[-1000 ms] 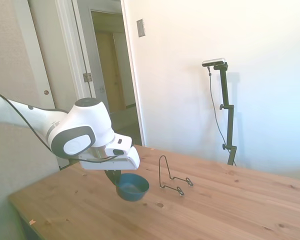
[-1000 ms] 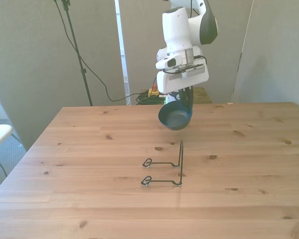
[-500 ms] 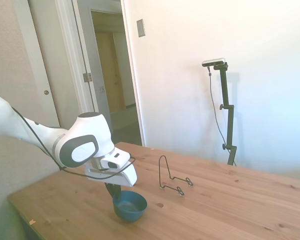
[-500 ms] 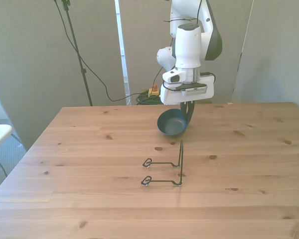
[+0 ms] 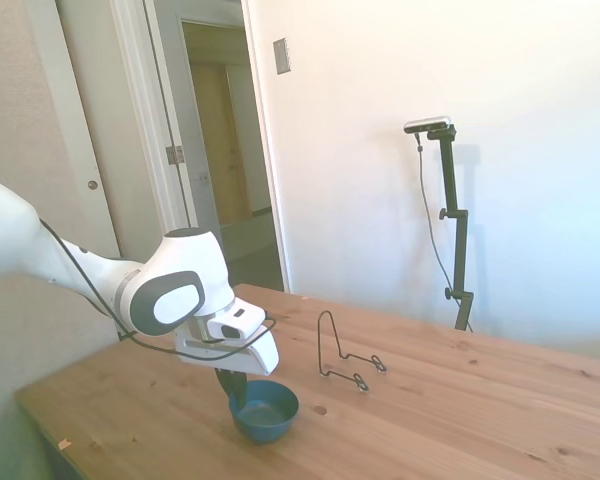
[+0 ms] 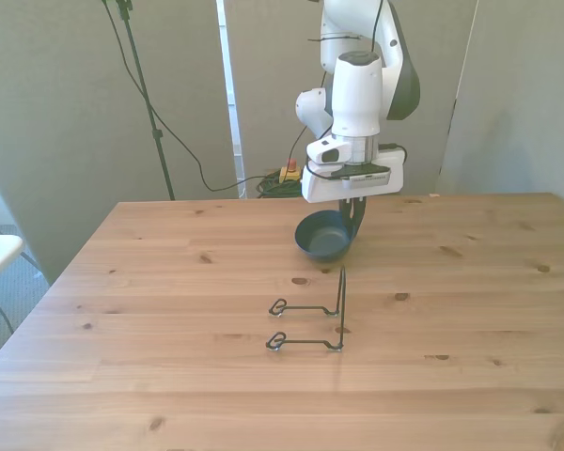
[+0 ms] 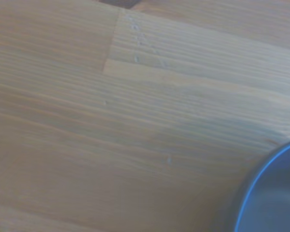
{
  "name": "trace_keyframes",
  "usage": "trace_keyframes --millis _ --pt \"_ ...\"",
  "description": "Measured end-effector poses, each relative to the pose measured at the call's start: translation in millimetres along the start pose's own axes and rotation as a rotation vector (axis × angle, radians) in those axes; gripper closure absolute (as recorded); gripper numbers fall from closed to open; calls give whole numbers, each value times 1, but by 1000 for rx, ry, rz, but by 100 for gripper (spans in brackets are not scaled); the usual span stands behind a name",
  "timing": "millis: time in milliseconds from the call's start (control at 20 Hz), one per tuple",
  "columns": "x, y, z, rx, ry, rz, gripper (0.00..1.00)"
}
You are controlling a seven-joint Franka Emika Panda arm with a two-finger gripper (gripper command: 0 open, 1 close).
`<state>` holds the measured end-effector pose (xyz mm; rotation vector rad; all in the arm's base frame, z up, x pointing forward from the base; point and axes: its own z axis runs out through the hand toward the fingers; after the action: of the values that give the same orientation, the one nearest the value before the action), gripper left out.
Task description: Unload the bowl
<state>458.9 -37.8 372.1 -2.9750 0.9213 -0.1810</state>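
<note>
here, jaws pinching the bowl point(image 5: 265, 410) rim, bowl low over the table point(image 5: 460, 410)

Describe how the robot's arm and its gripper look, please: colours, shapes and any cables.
The arm is glossy white with rounded segments and dark grey joint covers. A thin black cable runs loosely along it. The gripper has a flat, boxy white body with a dark underside and slim dark fingers.
</note>
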Motion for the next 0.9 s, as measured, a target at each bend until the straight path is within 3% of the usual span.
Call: trace_keyframes --millis 300,600,900 --pt "-1 -5 4 -26 -20 18 0" --pt "-4 -15 0 -104 4 159 0" --pt "-7 -19 -12 -126 47 255 0"
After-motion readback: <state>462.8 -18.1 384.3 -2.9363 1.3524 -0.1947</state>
